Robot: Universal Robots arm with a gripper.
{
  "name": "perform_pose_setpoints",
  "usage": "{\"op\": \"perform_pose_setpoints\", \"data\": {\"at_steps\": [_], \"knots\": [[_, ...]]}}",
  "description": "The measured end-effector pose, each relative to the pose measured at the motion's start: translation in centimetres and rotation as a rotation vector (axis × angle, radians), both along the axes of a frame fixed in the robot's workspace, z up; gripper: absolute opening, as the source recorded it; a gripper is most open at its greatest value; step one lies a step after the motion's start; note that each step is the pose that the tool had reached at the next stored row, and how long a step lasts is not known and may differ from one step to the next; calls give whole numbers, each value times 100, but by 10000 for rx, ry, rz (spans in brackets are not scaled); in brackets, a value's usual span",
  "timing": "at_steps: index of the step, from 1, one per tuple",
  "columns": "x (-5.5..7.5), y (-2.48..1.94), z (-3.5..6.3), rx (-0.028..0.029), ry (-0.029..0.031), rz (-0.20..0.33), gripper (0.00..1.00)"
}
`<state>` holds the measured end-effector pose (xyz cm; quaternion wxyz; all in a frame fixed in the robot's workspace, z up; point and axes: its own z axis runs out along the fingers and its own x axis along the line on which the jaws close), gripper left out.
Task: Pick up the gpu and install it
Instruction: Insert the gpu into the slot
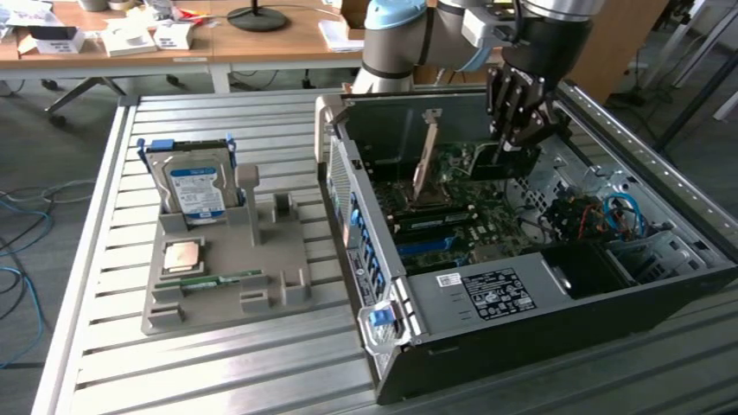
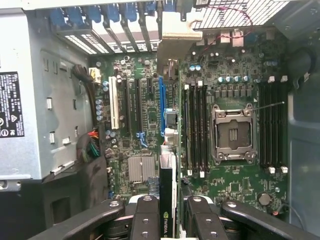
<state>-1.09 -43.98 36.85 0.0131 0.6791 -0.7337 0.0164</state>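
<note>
My pincer (image 1: pixel 516 137) pinches the gpu (image 2: pixel 168 195) edge-down inside the open computer case (image 1: pixel 680 251), upper right of the exterior frame, so its connector edge can meet the blue motherboard slot (image 2: pixel 161 100).

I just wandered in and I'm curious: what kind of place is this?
Probably a robotics lab or workshop: a robot arm reaches into an open computer case on a slatted metal table, a hard drive stands in a grey holder, and cluttered wooden desks sit behind.
</note>
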Motion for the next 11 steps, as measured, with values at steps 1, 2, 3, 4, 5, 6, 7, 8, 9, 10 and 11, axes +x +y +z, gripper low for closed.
{"op": "perform_pose_setpoints", "data": {"at_steps": [1,2,3,4,5,6,7,8,9,10,11], "knots": [[-2,0,-18,4,0,0,26],[-5,0,-38,10,0,-1,26],[-8,0,-55,15,0,-2,26],[-12,0,-69,18,0,-2,26],[-17,0,-79,26,0,-2,26],[-21,0,-87,35,-2,-1,26],[-26,0,-95,41,-3,-2,26],[-31,0,-103,41,-2,-1,26],[-36,0,-115,44,-2,-2,26],[-38,0,-127,45,-2,0,26],[-39,0,-143,45,-2,2,26]]}}
